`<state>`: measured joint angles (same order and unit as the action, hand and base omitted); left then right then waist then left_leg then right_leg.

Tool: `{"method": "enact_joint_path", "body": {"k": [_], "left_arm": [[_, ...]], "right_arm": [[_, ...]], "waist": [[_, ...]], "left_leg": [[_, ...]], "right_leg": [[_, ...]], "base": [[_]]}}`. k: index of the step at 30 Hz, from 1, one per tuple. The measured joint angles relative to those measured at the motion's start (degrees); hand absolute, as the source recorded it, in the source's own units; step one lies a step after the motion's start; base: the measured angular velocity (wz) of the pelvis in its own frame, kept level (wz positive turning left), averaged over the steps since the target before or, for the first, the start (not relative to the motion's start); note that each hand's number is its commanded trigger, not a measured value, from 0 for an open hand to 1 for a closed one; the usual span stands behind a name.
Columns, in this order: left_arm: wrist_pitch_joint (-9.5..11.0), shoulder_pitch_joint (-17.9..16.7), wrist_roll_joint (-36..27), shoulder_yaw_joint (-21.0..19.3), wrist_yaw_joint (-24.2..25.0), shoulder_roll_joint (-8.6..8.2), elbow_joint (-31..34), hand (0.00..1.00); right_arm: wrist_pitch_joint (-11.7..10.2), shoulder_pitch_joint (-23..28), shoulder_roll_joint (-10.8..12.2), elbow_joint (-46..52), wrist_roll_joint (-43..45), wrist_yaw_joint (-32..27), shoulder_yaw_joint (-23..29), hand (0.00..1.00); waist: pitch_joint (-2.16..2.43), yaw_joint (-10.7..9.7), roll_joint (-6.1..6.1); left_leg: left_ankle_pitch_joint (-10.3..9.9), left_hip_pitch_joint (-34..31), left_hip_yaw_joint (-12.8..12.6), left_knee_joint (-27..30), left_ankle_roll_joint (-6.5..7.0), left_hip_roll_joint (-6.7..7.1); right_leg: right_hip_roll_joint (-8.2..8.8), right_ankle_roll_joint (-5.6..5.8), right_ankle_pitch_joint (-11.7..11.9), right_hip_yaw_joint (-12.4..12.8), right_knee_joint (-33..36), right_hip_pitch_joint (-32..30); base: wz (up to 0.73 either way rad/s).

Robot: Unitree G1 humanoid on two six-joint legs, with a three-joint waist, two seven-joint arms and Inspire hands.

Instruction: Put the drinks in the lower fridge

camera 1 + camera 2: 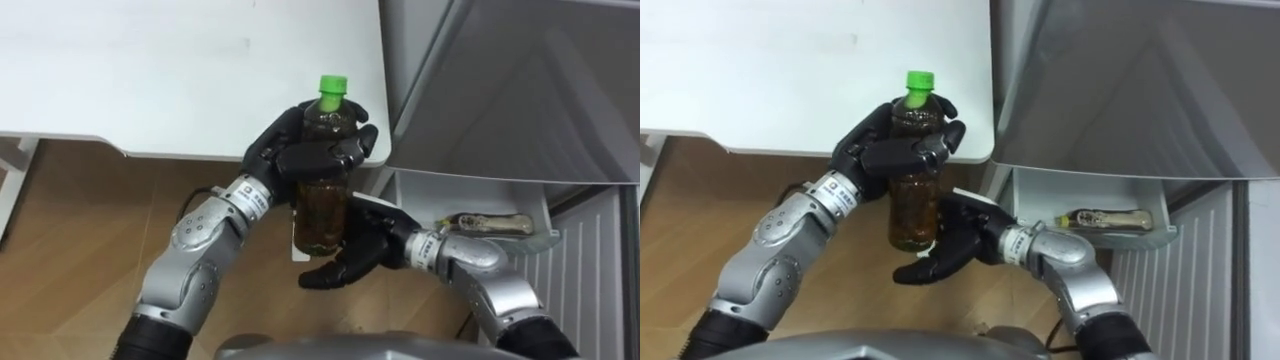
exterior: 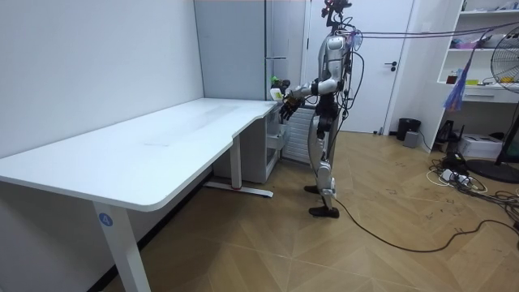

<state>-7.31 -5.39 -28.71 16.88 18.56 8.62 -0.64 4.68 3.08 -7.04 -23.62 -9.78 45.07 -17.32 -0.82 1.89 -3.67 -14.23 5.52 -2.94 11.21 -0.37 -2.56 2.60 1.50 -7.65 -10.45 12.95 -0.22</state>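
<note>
I hold a clear bottle (image 1: pixel 322 200) of brown drink with a green cap upright in front of me, just off the white desk's corner. My left hand (image 1: pixel 300 155) is curled round its upper half below the cap. My right hand (image 1: pixel 352 256) sits under and behind the bottle's lower end, its fingers relaxed and spread, open beside the base. To the right is the fridge's open grey door (image 1: pixel 520 90), whose door shelf (image 1: pixel 470 192) holds a second bottle (image 1: pixel 490 224) lying on its side. In the room view I stand at the far end of the desk beside the grey fridge (image 2: pixel 235 49).
The white desk (image 1: pixel 150 70) spans the upper left, its edge close to the bottle. Wooden floor (image 1: pixel 80 220) lies below. A white ribbed panel (image 1: pixel 590 270) stands at the lower right under the door shelf.
</note>
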Motion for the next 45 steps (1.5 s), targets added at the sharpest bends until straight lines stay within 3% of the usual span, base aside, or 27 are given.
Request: {"method": "enact_joint_path", "body": {"k": [7,12,13,15,16,17,18,28,45], "left_arm": [[0.30,-0.32,-2.69,0.62,-0.01,0.15,-0.02,1.00],[0.39,-0.43,-2.77,1.16,0.01,0.63,-0.02,1.00],[0.39,-0.44,-2.77,1.45,0.01,0.82,-0.02,1.00],[0.39,-0.52,-2.77,1.58,0.02,0.91,-0.01,1.00],[0.39,-0.52,-2.77,1.58,0.02,0.91,-0.01,1.00],[0.39,-0.52,-2.77,1.58,0.02,0.91,-0.02,1.00],[0.39,-0.52,-2.77,1.58,0.02,0.92,-0.01,1.00],[1.02,-0.51,-2.81,1.39,0.40,1.10,-0.01,1.00],[1.04,-0.48,-2.26,1.71,0.68,1.39,-0.01,1.00]], "right_arm": [[0.46,0.01,-1.72,1.70,-3.77,0.81,-2.04,0.00],[0.67,0.00,-1.73,2.39,-4.60,2.36,-2.77,0.00],[1.25,0.00,-1.72,2.39,-5.74,2.77,-2.87,0.39],[1.69,0.00,-1.60,2.39,-6.63,3.33,-2.91,0.65],[1.90,0.00,-1.62,2.39,-6.87,3.33,-2.89,0.84],[2.37,0.00,-1.62,2.39,-7.36,3.40,-2.90,0.96],[2.53,0.00,-1.63,2.39,-7.63,3.49,-2.91,1.00],[4.19,0.03,-2.99,2.35,-12.05,5.10,-3.83,1.00],[4.17,0.34,-4.69,2.33,-17.87,1.87,-7.47,1.00]], "waist": [[-0.01,-0.11,0.15],[-0.01,-0.09,0.17],[-0.02,-0.06,0.21],[-0.02,-0.06,0.32],[0.01,-0.06,0.44],[0.04,-0.07,0.53],[0.03,-0.06,0.60],[0.06,-0.22,0.78],[0.02,-0.22,1.03]], "left_leg": [[0.00,-1.04,-0.05,0.17,0.00,-0.05],[0.00,-1.02,-0.09,0.16,0.00,-0.09],[0.00,-1.01,-0.10,0.12,0.00,-0.10],[0.00,-1.01,-0.12,0.08,0.00,-0.10],[0.00,-1.01,-0.13,0.07,0.00,-0.10],[0.00,-1.00,-0.13,0.06,0.00,-0.10],[0.00,-1.00,-0.14,0.07,0.00,-0.11],[0.00,-0.76,-0.13,0.29,0.00,-0.06],[-0.01,-0.80,-0.17,0.17,0.00,-0.01]], "right_leg": [[0.02,0.00,0.00,-0.04,0.51,-1.10],[0.06,0.00,0.00,-0.50,0.49,-1.04],[0.07,0.00,0.00,-0.56,0.49,-1.04],[0.08,0.00,0.00,-0.61,0.49,-1.04],[0.09,0.00,0.00,-0.66,0.49,-1.04],[0.10,0.00,0.00,-0.68,0.49,-1.04],[0.09,0.00,0.00,-0.68,0.49,-1.04],[0.20,0.00,0.00,-0.78,0.57,-0.80],[0.21,-0.01,0.01,-0.93,0.65,-1.06]], "base": [[0.00],[0.00],[0.00],[0.00],[0.00],[0.00],[0.00],[0.00],[0.00]]}}
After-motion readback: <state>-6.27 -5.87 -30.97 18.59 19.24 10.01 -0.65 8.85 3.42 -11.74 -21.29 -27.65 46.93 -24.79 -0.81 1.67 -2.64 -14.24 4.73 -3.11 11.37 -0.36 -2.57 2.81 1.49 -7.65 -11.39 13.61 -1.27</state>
